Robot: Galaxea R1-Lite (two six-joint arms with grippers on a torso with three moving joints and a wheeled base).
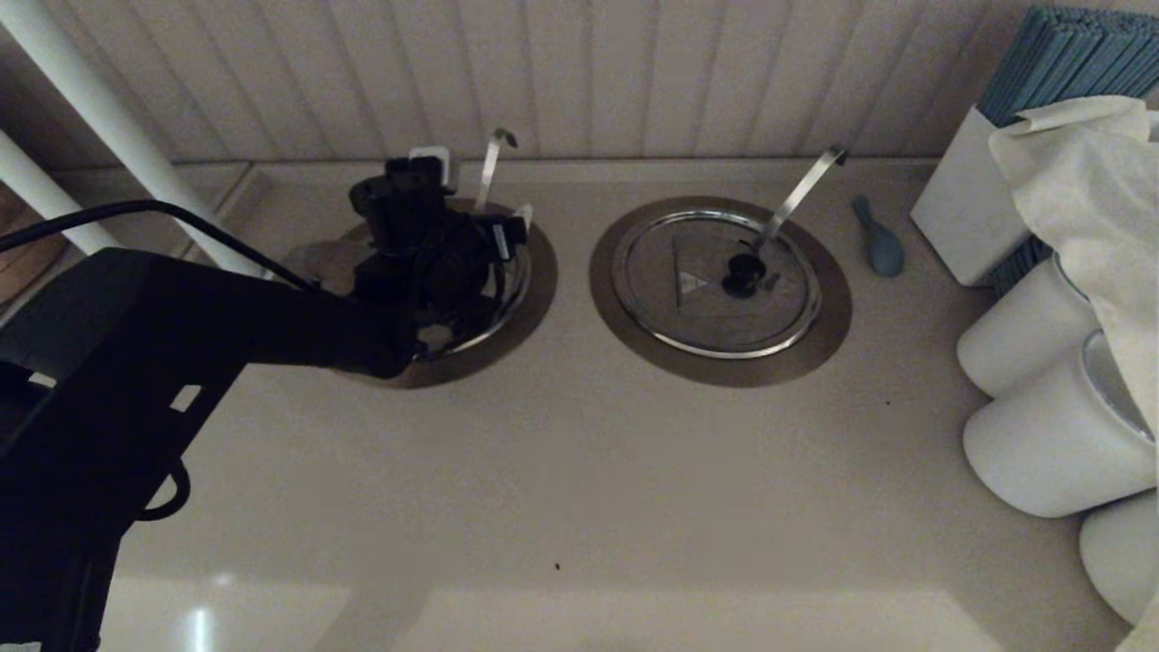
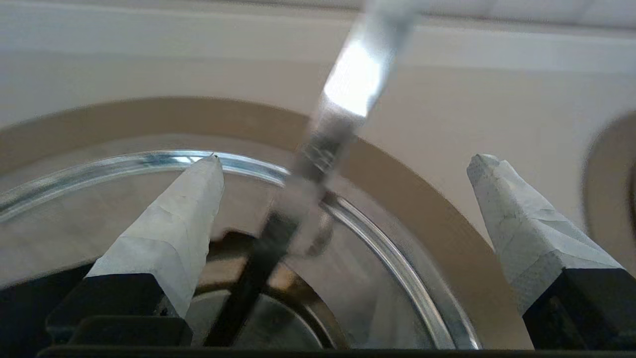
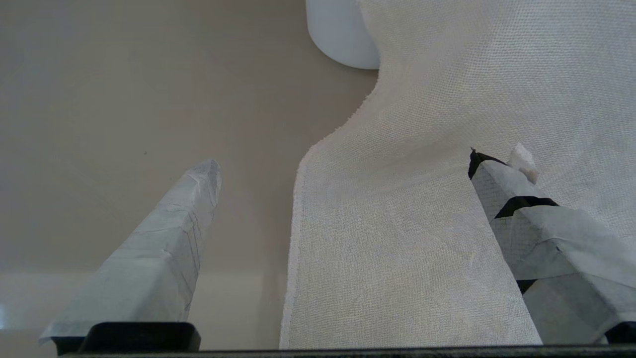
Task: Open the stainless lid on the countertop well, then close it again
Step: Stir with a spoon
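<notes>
Our left gripper [image 1: 471,237] hangs over the left-hand opening, its taped fingers [image 2: 169,233] spread wide with nothing between them but the upright ladle handle [image 2: 343,99], which rises through the gap without touching either pad. Directly beneath and ahead of the fingers we see the stainless lid [image 2: 99,219], its shiny rim curving past both fingertips; whether it sits flat or is tipped up on one side we cannot tell, though a dark gap shows at its near edge in the left wrist view. In the head view our arm hides most of the lid [image 1: 507,299], leaving only an arc of bright rim. Around it lies the countertop well [image 1: 541,272], its bronze-grey collar showing on the side toward the other well, toward the back left of the counter [image 1: 579,489].

To its right, apart from it, sits the twin lid [image 1: 697,285], flat and closed in its own collar, a slanted ladle handle [image 1: 801,195] poking through beside its black knob. A small blue spoon [image 1: 880,240] lies just beyond, near the back edge.

Our right gripper [image 3: 343,214] is parked off by the right edge, fingers wide and empty, over a white cloth [image 3: 422,199] with a white container [image 3: 340,35] ahead.
</notes>
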